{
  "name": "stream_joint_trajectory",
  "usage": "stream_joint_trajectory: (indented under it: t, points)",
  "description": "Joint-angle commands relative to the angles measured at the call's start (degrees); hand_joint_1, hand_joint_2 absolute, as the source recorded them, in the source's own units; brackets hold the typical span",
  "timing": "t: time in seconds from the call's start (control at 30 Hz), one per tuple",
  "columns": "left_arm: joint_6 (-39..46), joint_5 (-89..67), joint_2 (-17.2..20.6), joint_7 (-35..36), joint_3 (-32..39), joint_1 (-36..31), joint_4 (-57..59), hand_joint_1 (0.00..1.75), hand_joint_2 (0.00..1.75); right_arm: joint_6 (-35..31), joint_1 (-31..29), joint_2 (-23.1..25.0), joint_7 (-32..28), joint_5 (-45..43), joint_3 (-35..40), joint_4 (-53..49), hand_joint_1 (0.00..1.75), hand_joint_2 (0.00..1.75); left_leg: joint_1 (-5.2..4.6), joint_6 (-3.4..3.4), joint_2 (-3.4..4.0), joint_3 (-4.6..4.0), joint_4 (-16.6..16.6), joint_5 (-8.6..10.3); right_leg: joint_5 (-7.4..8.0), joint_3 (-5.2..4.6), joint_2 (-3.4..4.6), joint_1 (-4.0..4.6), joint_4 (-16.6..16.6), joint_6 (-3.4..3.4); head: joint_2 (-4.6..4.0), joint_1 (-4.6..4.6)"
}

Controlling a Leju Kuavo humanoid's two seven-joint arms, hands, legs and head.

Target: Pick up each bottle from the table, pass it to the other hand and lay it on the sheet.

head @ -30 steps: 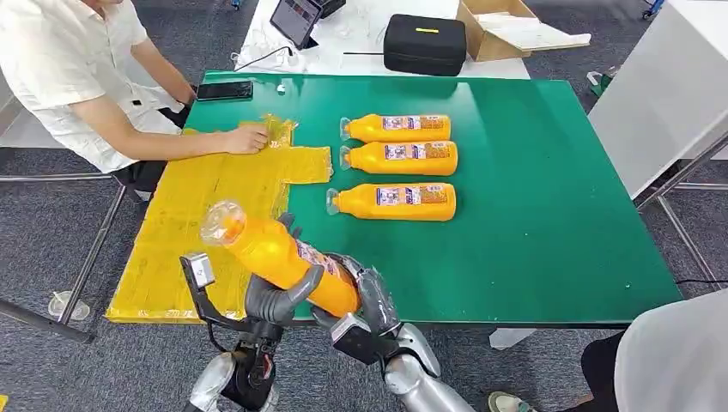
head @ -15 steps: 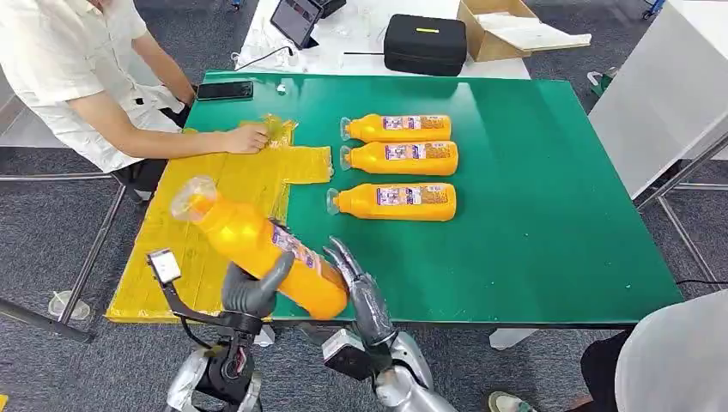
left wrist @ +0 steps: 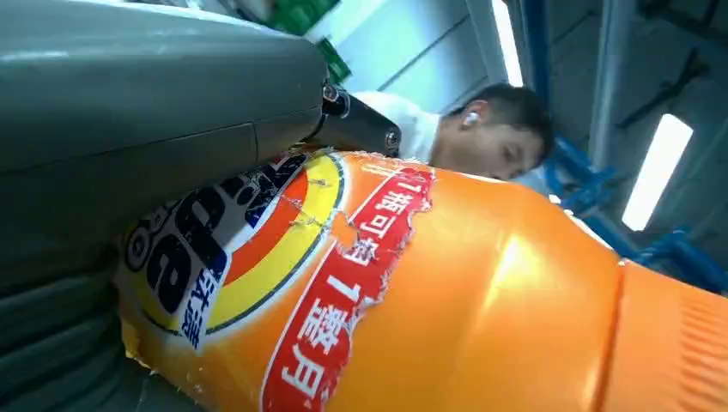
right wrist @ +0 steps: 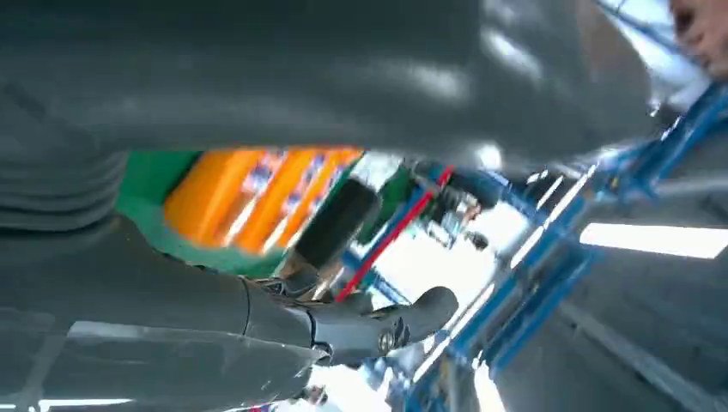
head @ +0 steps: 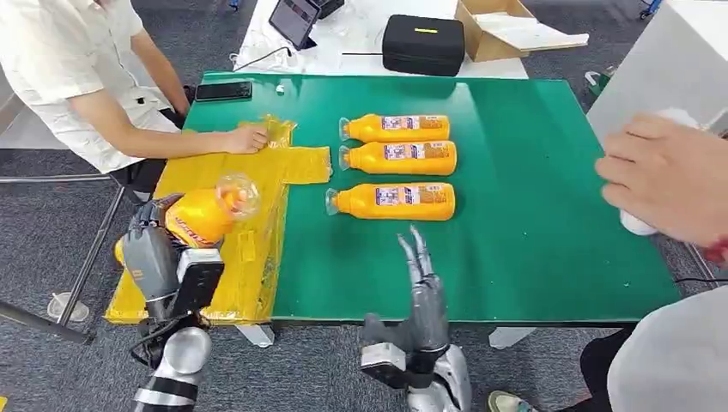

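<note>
My left hand [head: 154,245] grips an orange bottle [head: 202,215] over the yellow sheet [head: 215,227] at the table's left, cap end pointing toward the table's middle. Up close, the bottle [left wrist: 446,292] fills the left wrist view beside the grey hand [left wrist: 129,137]. Three more orange bottles lie side by side on the green table: the far one [head: 397,128], the middle one [head: 399,157] and the near one [head: 393,200]. My right hand [head: 422,292] hovers at the table's near edge, fingers straight and apart, holding nothing. The right wrist view shows that hand [right wrist: 257,283] with the bottles [right wrist: 257,193] beyond.
A person sits at the far left with a hand [head: 247,138] on the sheet's far end. Another person's hand [head: 665,176] reaches in over the table's right edge. A phone [head: 224,90] lies at the table's far left corner; a black case [head: 424,43] sits behind.
My left hand has carried the bottle leftward over the sheet and turned it. My right hand let go and drew right, fingers straightened. A person's hand came in at the right.
</note>
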Motion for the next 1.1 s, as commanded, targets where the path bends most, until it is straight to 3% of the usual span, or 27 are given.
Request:
stream_joint_trajectory:
  t: [0.03,0.17,0.3,0.6,0.73,0.8,0.83,0.97,1.0,1.1]
  points:
    - [0.9,-7.9,-2.0,-0.7,9.5,-6.0,11.5,1.75,1.75,0.0,0.8,1.2,0.2,0.9,-7.2,-6.8,0.0,0.0,-0.05,0.04,-0.05,0.24,0.0,-0.07,-0.12,0.24,-0.14,-0.02,0.0,-0.09,0.0,-0.02]
    - [0.9,-20.2,3.6,5.7,2.4,-14.0,27.7,1.75,1.75,0.0,-1.8,-1.5,0.2,-3.9,-3.6,-4.6,0.0,0.0,-0.06,0.04,-0.2,0.35,-0.1,0.02,-0.1,0.37,-0.25,-0.01,-0.1,-0.1,0.0,0.0]
    - [-4.2,-19.7,4.5,6.5,-2.3,-20.4,41.9,1.75,1.75,0.0,-2.8,-1.7,0.2,-6.3,-1.4,-2.9,0.0,0.0,-0.05,0.07,-0.03,0.42,-0.1,0.03,-0.04,0.43,-0.09,0.0,0.0,-0.12,0.0,0.0]
    - [-12.0,-19.9,6.0,8.8,-5.8,-21.7,49.2,1.71,1.75,0.0,-3.4,-2.2,0.2,-8.6,0.8,0.3,0.0,0.0,-0.02,0.01,0.15,0.51,-0.1,-0.05,-0.03,0.46,0.06,0.05,0.0,-0.25,0.0,-0.02]
    - [-12.0,-19.9,6.0,8.8,-5.8,-21.7,49.2,1.71,1.75,0.0,-3.4,-2.2,0.2,-8.6,0.8,0.3,0.0,0.0,0.01,-0.03,0.06,0.13,0.0,0.08,0.08,0.12,0.01,0.06,0.0,-0.17,0.0,0.0]
    - [-15.2,-20.0,7.0,8.4,-6.6,-21.9,50.6,1.47,1.75,0.0,-3.3,-3.1,0.2,-10.0,2.4,0.3,0.0,0.0,0.0,-0.02,0.11,0.22,-0.1,0.05,0.06,0.2,0.05,0.06,0.0,-0.2,0.0,-0.02]
    - [-16.9,-19.8,7.1,9.1,-6.8,-22.2,51.0,0.79,1.75,0.0,-3.6,-3.2,0.2,-9.8,3.0,0.5,0.0,0.0,-0.01,0.0,0.16,0.33,-0.1,0.01,0.03,0.29,0.08,0.05,0.0,-0.22,0.0,0.0]
    - [-23.8,-20.3,7.6,12.1,-8.0,-23.7,53.0,0.12,1.75,0.0,-4.5,-3.7,0.2,-12.5,4.7,1.1,0.0,0.0,0.0,-0.01,0.18,0.28,0.0,0.04,0.08,0.24,0.1,0.06,0.0,-0.22,0.0,0.0]
    - [-27.2,-20.2,7.5,13.1,-8.2,-24.5,53.7,0.0,1.75,0.0,-4.5,-3.8,0.2,-12.8,4.8,1.0,0.0,0.0,0.01,-0.03,0.12,0.19,0.0,0.09,0.09,0.18,0.06,0.06,0.0,-0.21,0.0,0.0]
    - [-35.2,-19.3,8.1,13.4,-8.3,-25.1,54.3,0.0,1.75,0.0,-4.6,-4.5,0.2,-14.7,5.4,1.2,0.0,0.0,0.0,-0.02,0.22,0.36,-0.1,0.06,0.09,0.31,0.14,0.06,0.0,-0.23,0.0,-0.02]
